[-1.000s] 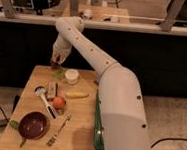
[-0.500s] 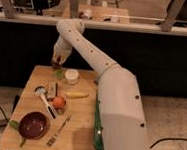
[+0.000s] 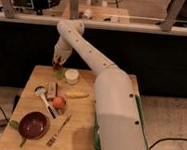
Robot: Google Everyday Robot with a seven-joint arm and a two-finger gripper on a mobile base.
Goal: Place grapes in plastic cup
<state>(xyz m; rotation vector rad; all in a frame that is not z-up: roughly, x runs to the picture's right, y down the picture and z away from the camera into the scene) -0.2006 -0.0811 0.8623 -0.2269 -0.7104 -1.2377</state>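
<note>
Currently your gripper [image 3: 57,62] hangs at the upper left of the table [image 3: 81,133], fingers pressed together on what looks like the dark grapes [image 3: 57,64], a small blur at the tips. The pale green plastic cup [image 3: 60,74] sits just below it, touching or nearly touching the white cup [image 3: 71,76] to its right.

Risks, as judged:
- Release off-centre: the bunch catches the rim, tips the light cup, or rolls off the near table edge.
- Drift right: grapes land in the white cup.
- Descend too low: you knock both cups.
</note>
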